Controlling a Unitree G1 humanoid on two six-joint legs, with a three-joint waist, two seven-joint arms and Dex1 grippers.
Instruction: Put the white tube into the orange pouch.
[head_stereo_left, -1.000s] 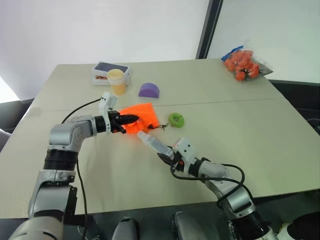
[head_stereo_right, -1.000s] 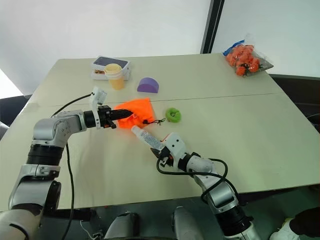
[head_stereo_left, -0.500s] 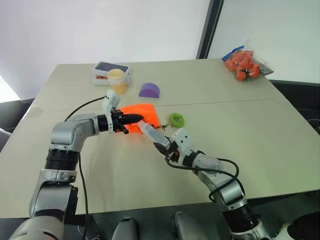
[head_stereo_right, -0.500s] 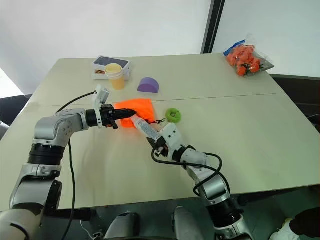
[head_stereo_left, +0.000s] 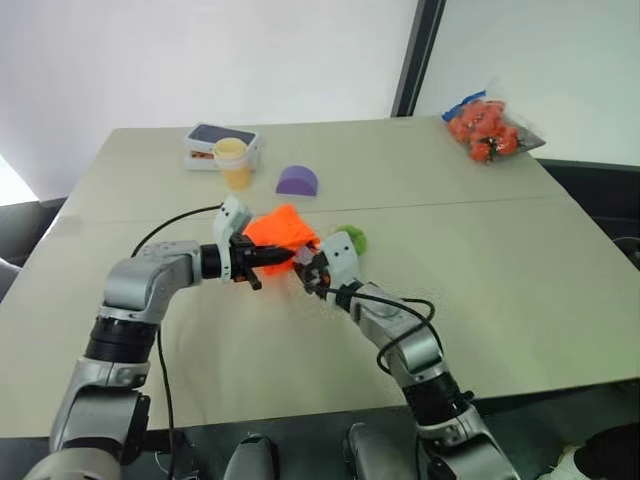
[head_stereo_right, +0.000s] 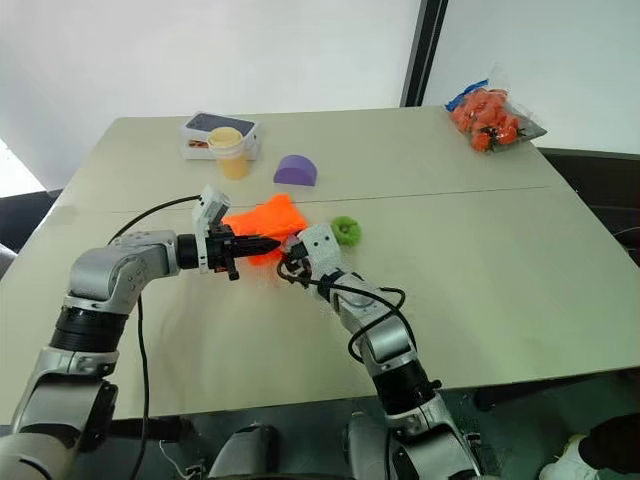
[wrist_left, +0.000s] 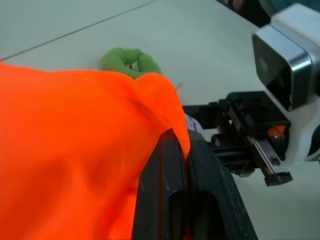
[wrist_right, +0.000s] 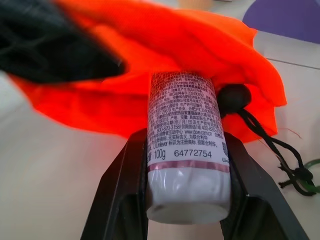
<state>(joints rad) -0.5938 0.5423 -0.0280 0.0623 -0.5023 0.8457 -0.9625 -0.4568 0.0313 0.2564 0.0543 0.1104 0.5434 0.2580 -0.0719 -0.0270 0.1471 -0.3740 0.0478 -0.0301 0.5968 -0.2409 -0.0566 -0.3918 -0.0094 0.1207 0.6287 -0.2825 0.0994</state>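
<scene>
Right wrist view gives me the closest look: my right gripper (wrist_right: 186, 165) has its two black fingers (wrist_right: 117, 195) clamped on either side of the white tube (wrist_right: 185, 145), which lies along them with its flat white end toward the camera and its printed, slightly glossy body running forward. The tube's far end sits against the folds of the orange pouch (wrist_right: 165, 45), right at the fabric's edge; I cannot tell whether it is inside the opening. A round black toggle (wrist_right: 234, 99) touches the tube's side, and a thin dark cord (wrist_right: 270, 145) trails away from it over the table. From the left wrist, my left gripper (wrist_left: 180, 155) has its black fingers pressed together, pinching an edge of the pouch, whose soft, finely woven neon cloth drapes in a mound over them. The head camera shows both grippers meeting at the pouch near the middle of the pale beige table (head_stereo_left: 500, 260), the left one coming in from the left and the right one from the near side. Just beyond the pouch lies a small fuzzy green ring (head_stereo_left: 352, 238), partly hidden by the right wrist. Farther back sits a matte purple half-dome (head_stereo_left: 297, 181), then a pale yellow cup (head_stereo_left: 233, 158) beside a flat white box with a dark top (head_stereo_left: 210, 140). At the far right corner rests a crinkled clear bag of orange-red items (head_stereo_left: 490, 125).
</scene>
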